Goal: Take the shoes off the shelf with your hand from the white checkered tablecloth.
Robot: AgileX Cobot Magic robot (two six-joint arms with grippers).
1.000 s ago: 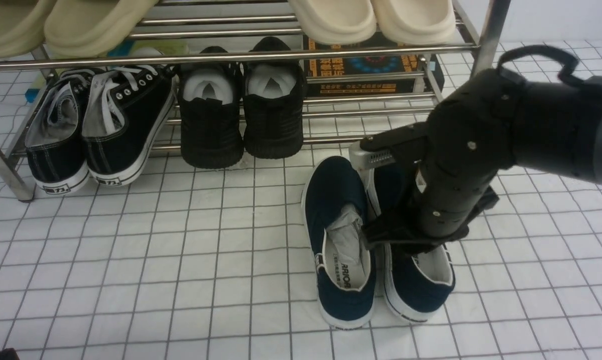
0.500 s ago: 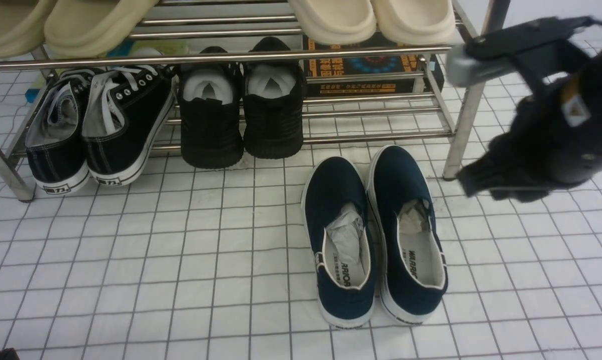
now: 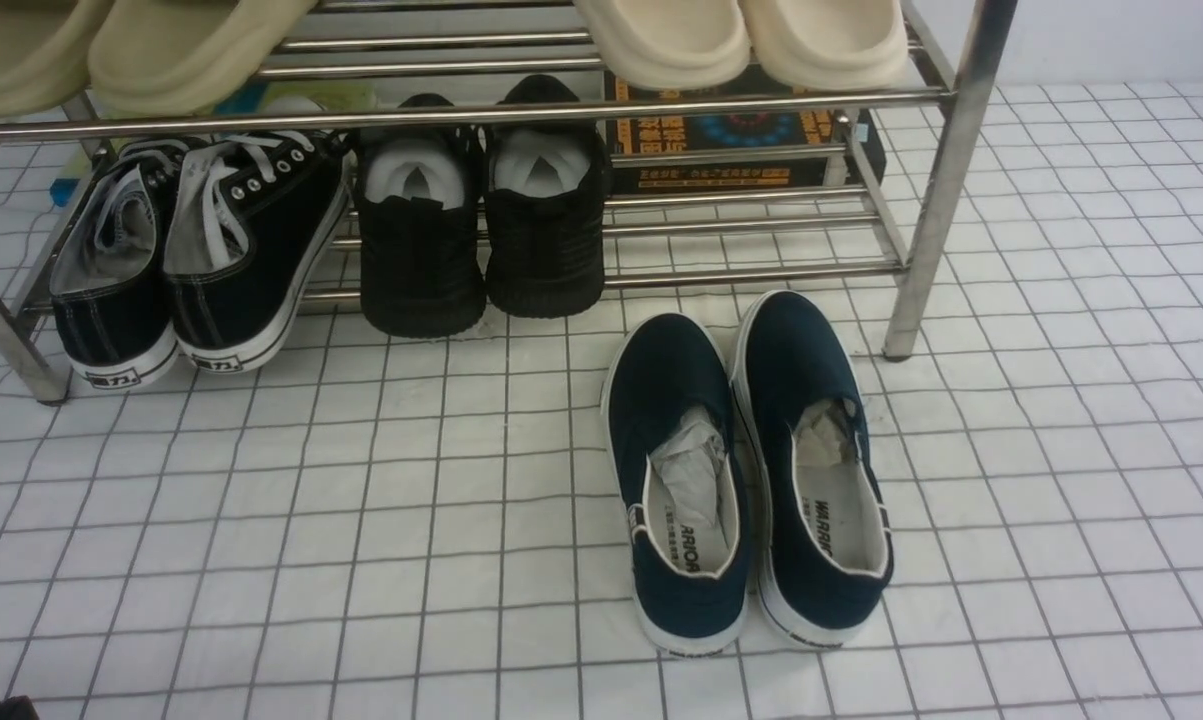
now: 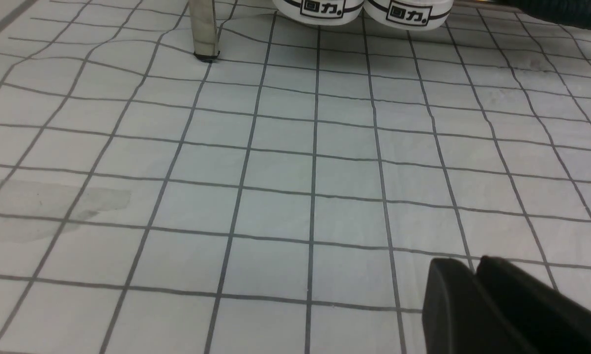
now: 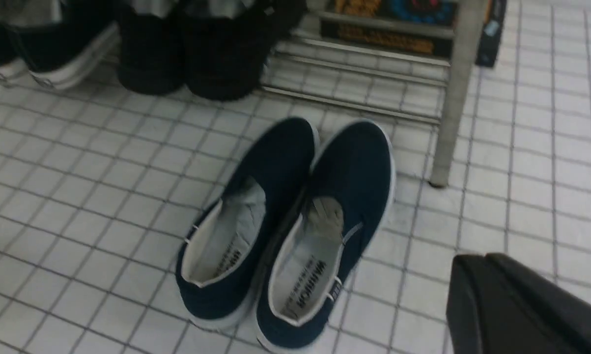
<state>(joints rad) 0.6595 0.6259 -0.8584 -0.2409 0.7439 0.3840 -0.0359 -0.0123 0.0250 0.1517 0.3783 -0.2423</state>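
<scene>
On my front camera, the pair of navy-blue canvas slip-on shoes [image 3: 776, 400] with white rubber soles sits just right of centre in the lower half of the frame. They are off the shiny chrome-steel shelf [image 3: 939, 190] and flat on the white checkered tablecloth [image 3: 361, 520]. The two lie side by side, touching, with toes towards the shelf's lowest bars and near its right front leg. Crumpled paper fills both, and I can read "WARRIOR" on the white insoles.

My right wrist camera shows the right hand [image 5: 477, 268] as one black block. Its fingers are pressed together with nothing between them, and the shoes lie well apart from it. On my left wrist camera the left hand [image 4: 474, 268] is closed too, its fingers meeting along a thin seam, empty, with gridded cloth around it.

Back on the front camera, the black lace-up sneakers [image 3: 201, 250] with white laces rest on the lowest tier at upper left. The all-black textured shoes [image 3: 481, 230] stand just beside them. Cream slippers [image 3: 741, 35] line the tier above, and a black box [image 3: 731, 140] with orange print lies behind the bars.
</scene>
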